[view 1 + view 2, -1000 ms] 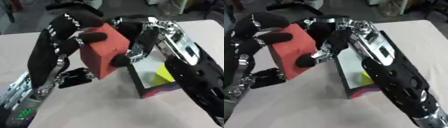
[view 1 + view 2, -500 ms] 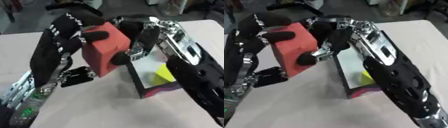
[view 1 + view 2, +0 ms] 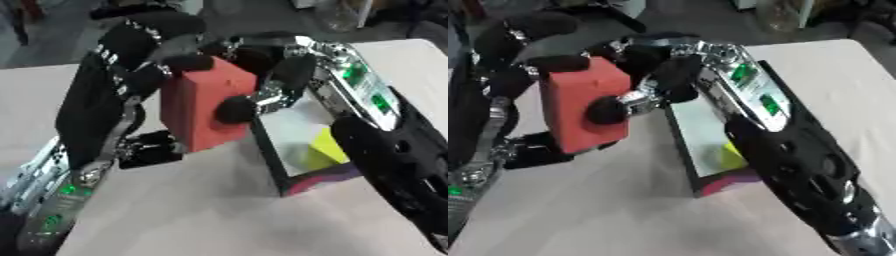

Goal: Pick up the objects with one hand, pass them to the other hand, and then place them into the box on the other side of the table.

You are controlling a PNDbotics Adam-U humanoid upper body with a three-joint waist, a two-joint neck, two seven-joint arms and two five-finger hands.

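Observation:
A red block hangs above the table, held between both hands. My left hand comes in from the left, its fingers curled over the block's top and left side. My right hand reaches in from the right; its thumb presses the block's front face and its fingers curl behind the block. Just right of the block stands the box, open-topped with a dark rim, white inner walls and a magenta front corner. A yellow-green object lies inside it, partly hidden by my right forearm.
The beige table stretches in front of the box and hands. My right forearm crosses over the box's right side. Dark clutter lies beyond the table's far edge.
The red block has shifted a little to the left and stands more upright. Both hands remain on it.

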